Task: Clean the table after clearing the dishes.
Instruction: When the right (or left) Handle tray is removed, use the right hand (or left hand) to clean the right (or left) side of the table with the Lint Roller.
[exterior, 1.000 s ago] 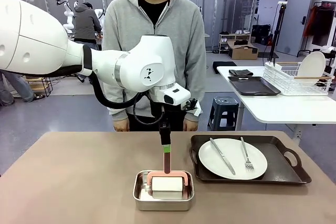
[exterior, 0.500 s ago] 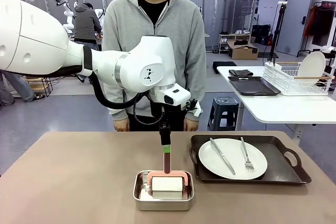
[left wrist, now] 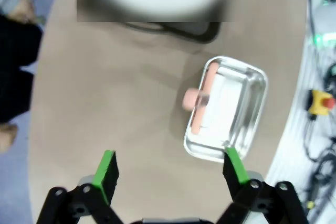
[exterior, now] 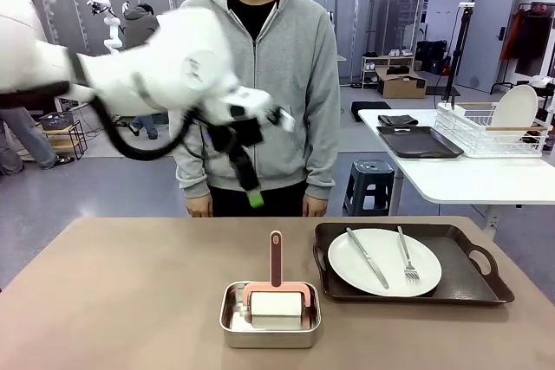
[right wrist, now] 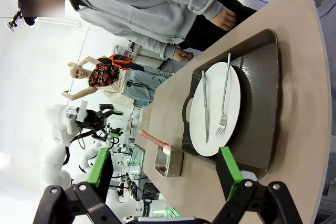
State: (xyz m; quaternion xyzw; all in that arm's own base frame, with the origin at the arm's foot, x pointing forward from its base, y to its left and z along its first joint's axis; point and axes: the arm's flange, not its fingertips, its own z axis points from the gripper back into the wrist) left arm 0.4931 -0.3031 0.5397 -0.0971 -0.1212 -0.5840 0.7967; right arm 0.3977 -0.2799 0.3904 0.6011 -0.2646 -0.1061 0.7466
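One tan table (exterior: 121, 301), grey floor (exterior: 104, 188)

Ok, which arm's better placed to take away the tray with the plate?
Right, probably. The tray sits on the robot's right side, directly ahead of the open right gripper. The left gripper, also open, hangs raised over the table, nearer the steel pan.

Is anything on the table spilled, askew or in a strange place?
Nothing stands out. The plate lies flat on its tray, with knife and fork side by side on it. The pink-handled tool stands in the pan, handle upright. No spill shows on the table.
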